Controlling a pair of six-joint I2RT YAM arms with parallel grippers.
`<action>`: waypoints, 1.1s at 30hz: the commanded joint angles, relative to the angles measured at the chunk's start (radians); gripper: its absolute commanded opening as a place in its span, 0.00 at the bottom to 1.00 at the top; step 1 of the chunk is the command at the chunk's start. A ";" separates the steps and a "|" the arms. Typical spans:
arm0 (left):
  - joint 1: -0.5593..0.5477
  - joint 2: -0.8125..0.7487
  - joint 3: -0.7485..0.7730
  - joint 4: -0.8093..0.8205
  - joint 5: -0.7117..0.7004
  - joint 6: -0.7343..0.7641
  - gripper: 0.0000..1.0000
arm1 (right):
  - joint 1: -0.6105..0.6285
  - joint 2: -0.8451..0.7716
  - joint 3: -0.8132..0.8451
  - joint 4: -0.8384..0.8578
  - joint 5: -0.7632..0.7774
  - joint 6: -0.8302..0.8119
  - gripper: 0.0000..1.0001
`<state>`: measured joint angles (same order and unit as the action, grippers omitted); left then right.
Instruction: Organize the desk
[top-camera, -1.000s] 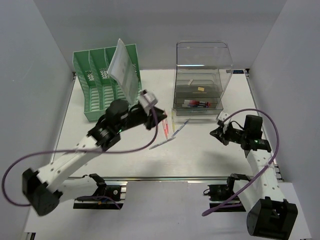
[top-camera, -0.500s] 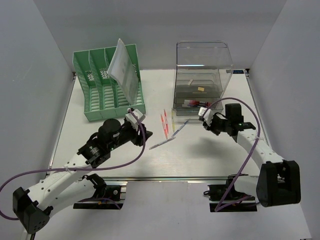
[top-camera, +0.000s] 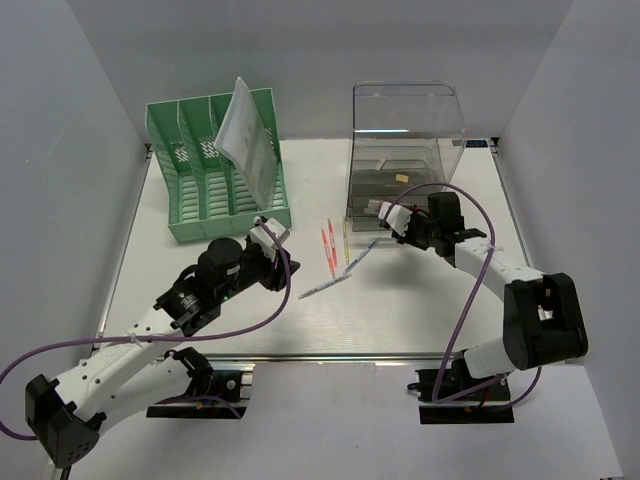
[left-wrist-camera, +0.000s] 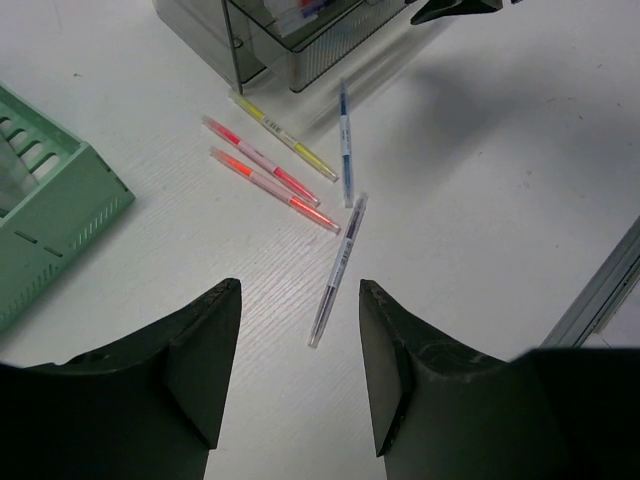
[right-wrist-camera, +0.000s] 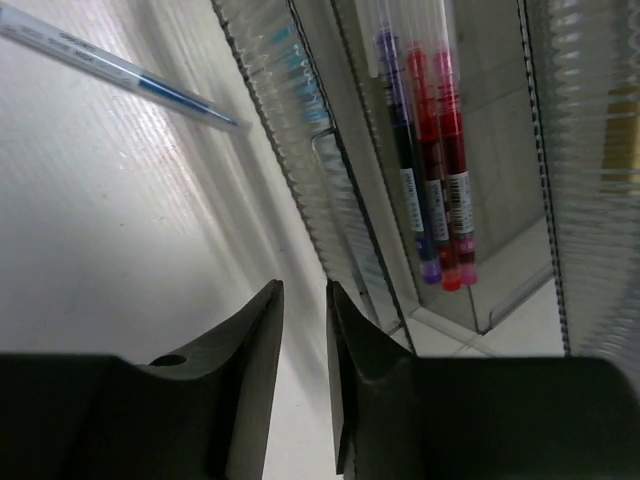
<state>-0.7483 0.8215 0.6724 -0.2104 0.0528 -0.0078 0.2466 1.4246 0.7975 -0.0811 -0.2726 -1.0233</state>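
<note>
On the table (top-camera: 400, 310), a rack (top-camera: 215, 190) stood at eleven o'clock, with a sheet (top-camera: 248, 145) leaning in its rightmost slot. A drawer box (top-camera: 400, 140) stood at one o'clock, with three pens (right-wrist-camera: 430, 170) lying inside its bottom drawer. Five loose pens (top-camera: 329, 252) lay near the centre, at the box's seven o'clock and the rack's four o'clock.

A robot lab cell staged as an office: plain white walls (top-camera: 60, 150) box in a white desk (top-camera: 400, 310) with a metal rail (top-camera: 330, 356) and two bolted arms (top-camera: 130, 335) at its near edge, and a green file rack (top-camera: 200, 200), clear drawer box (top-camera: 405, 120) and pens (top-camera: 328, 250) farther back.
</note>
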 joint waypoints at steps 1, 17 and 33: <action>-0.003 -0.028 0.026 0.003 -0.014 0.005 0.60 | 0.020 0.019 0.042 0.110 0.085 -0.015 0.30; -0.003 -0.022 0.015 0.002 -0.037 0.006 0.61 | 0.062 0.195 0.172 0.290 0.230 -0.024 0.70; -0.003 -0.016 0.009 0.009 -0.037 0.006 0.58 | 0.057 0.044 0.125 0.152 0.053 0.238 0.54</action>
<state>-0.7483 0.8108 0.6720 -0.2096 0.0250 -0.0071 0.3077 1.5734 0.9398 0.1005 -0.1287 -0.9321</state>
